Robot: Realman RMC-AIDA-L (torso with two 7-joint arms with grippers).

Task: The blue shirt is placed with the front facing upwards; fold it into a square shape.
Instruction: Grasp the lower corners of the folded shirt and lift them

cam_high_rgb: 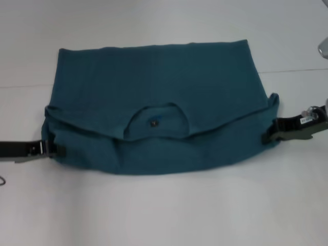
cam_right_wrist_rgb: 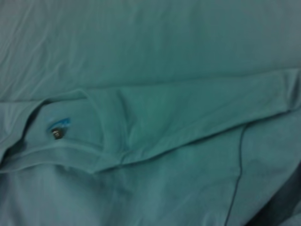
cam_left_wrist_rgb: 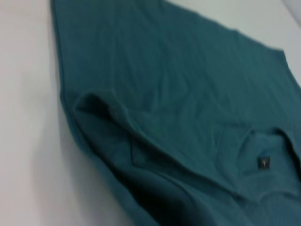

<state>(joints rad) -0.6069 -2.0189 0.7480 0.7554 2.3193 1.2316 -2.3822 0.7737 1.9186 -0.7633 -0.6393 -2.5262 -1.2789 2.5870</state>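
You had the left pincer (cam_high_rgb: 57, 150) and the right pincer (cam_high_rgb: 267, 134) each closed on a near side edge of the blue shirt (cam_high_rgb: 159, 110), which lay on the white table (cam_high_rgb: 164, 215), near part folded, neck label (cam_high_rgb: 153, 122) showing, hem farthest

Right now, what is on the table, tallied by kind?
Shirts: 1, the blue shirt, partly folded, neck label showing.
Total: 1
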